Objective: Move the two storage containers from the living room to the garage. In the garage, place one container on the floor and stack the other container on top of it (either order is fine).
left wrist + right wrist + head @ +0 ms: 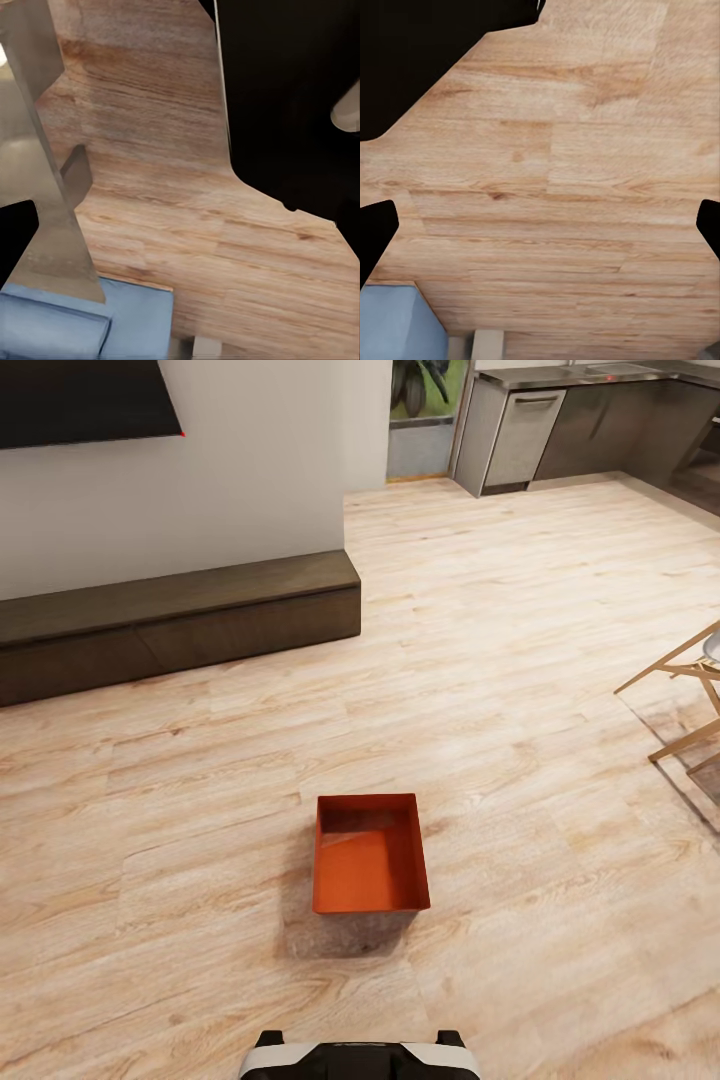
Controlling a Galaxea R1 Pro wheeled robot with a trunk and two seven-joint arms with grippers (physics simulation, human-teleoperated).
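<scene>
One orange-red open-top storage container sits empty on the light wood floor of the living room, a short way in front of my base. In the right wrist view, my right gripper is open over bare planks, its dark fingertips at the frame's two sides. In the left wrist view, my left gripper also looks open with nothing between its fingers, and a grey slanted furniture part is behind one fingertip. The garage is out of view.
A low dark bench runs along the white wall under a black screen. Kitchen cabinets stand at the far right. Wooden chair legs jut in from the right. A blue sofa lies beside both arms.
</scene>
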